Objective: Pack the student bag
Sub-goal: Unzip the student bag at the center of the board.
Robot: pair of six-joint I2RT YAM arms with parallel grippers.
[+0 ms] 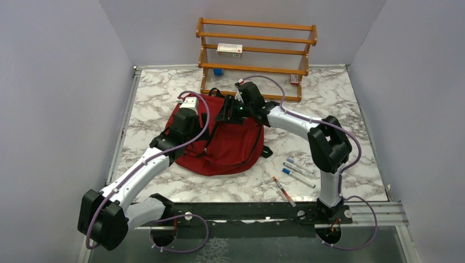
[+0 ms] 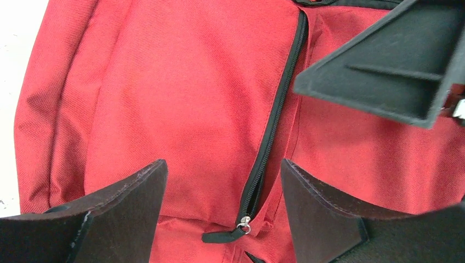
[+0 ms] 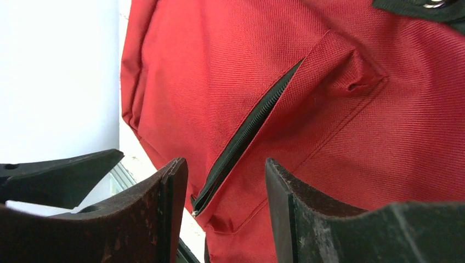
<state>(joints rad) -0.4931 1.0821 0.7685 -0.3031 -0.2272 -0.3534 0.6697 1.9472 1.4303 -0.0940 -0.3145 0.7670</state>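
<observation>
**Both grippers over the red backpack, both open**

So the student bag (image 1: 230,148), a big dark-red soft fabric backpack with black straps and zipper trim, is lying flat on the white-and-grey marble-pattern table (image 1: 329,109), a bit left of the middle. Its far end is close to the orange wooden shelf rack (image 1: 255,55) at the back edge.

The left gripper (image 2: 224,164) is right over the bag. Its jaws are spread apart with nothing between them except red fabric underneath. In its wrist view a black zipper (image 2: 274,109) runs down between the fingers, and the small metal pull (image 2: 244,223) sits at the lower end.

The right gripper (image 3: 224,161) is just beside it at the bag's far end. Its jaws are also apart and not holding anything, and from its camera the zipper line gapes a little. Each wrist view catches a black finger of the other gripper, so the two are really close. I can't tell if either one actually touches the fabric.

A few white marker pens (image 1: 299,170) and one red-and-white pen (image 1: 284,190) lie on the table to the right of the bag, near the right arm's base. There's a white box (image 1: 229,49) on a rack shelf.
</observation>
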